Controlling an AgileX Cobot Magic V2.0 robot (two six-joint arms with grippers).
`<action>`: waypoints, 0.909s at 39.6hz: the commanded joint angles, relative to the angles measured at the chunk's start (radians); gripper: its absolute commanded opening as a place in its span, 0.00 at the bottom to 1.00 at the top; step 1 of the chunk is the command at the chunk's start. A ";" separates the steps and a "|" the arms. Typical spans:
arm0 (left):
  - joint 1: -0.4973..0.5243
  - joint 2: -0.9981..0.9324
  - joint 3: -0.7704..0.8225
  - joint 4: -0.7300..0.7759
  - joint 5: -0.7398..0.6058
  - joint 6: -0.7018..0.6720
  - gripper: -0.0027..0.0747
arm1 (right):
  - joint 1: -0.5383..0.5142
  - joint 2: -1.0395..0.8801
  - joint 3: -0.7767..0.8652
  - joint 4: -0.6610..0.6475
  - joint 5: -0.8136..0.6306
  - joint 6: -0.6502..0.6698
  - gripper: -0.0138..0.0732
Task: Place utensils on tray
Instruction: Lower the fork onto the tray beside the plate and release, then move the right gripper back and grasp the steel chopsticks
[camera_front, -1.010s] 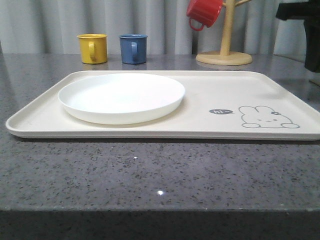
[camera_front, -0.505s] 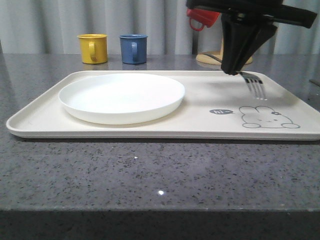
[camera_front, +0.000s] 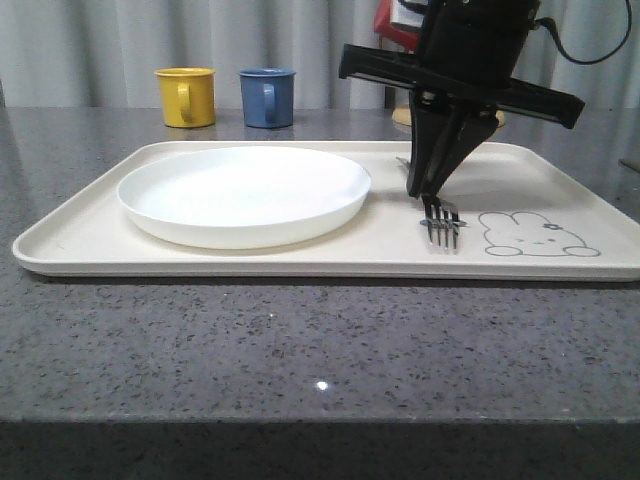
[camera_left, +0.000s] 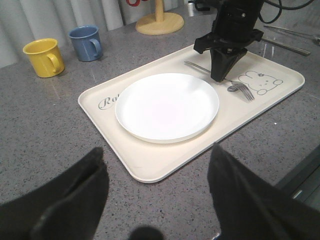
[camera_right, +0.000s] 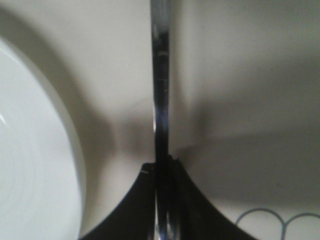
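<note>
A silver fork is pinched at its neck by my right gripper, which is shut on it. The tines rest low on the cream tray, just left of the rabbit drawing. In the right wrist view the fork's handle runs straight out from the shut right gripper over the tray. The left wrist view has the fork lying beside the white plate. My left gripper hangs open with nothing in it over the counter, by the tray's near corner.
A round white plate fills the tray's left half. Behind the tray stand a yellow mug and a blue mug. A red mug hangs on a wooden mug tree at the back right.
My right gripper came in from the right with the fork, then moved left and down. The tines now sit on the tray by the rabbit.
</note>
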 joint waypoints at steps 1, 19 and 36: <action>-0.006 0.011 -0.025 -0.004 -0.081 -0.007 0.57 | -0.001 -0.042 -0.031 0.013 -0.025 -0.002 0.23; -0.006 0.011 -0.025 -0.004 -0.081 -0.007 0.57 | -0.001 -0.098 -0.031 -0.049 -0.029 -0.033 0.52; -0.006 0.011 -0.025 -0.004 -0.081 -0.007 0.57 | -0.145 -0.277 -0.031 -0.332 0.220 -0.211 0.52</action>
